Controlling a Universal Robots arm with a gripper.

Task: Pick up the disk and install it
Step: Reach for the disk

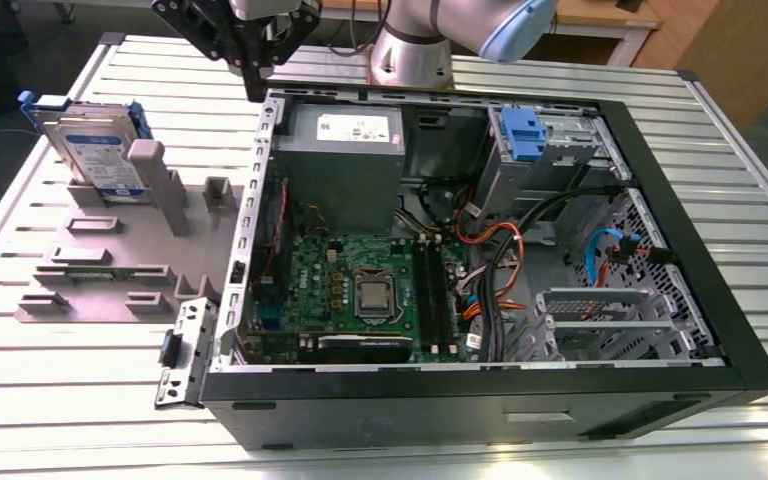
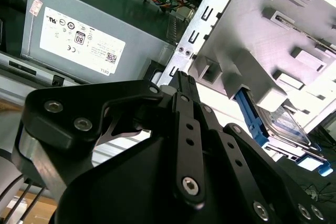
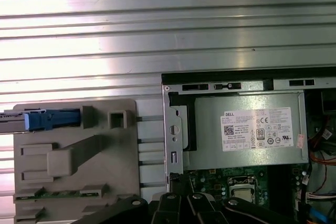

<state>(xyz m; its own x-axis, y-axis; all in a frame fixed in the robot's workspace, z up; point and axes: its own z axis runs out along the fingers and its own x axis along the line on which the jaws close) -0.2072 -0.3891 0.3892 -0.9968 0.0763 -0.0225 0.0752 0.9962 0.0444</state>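
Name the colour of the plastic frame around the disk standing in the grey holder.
Blue; the frame round the disk shows best in the exterior view.

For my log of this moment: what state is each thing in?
Disk: upright in the grey holder, not held.
Computer case: lying on its side, open.
Claw: shut, empty, near a corner of the case.
Blue clip: mounted inside the case.

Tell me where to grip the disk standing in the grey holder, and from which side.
Pinch the disk across its flat faces at the free top edge, coming from above. It stands upright on edge in the grey holder, whose post covers its lower part, so the top looks most open.
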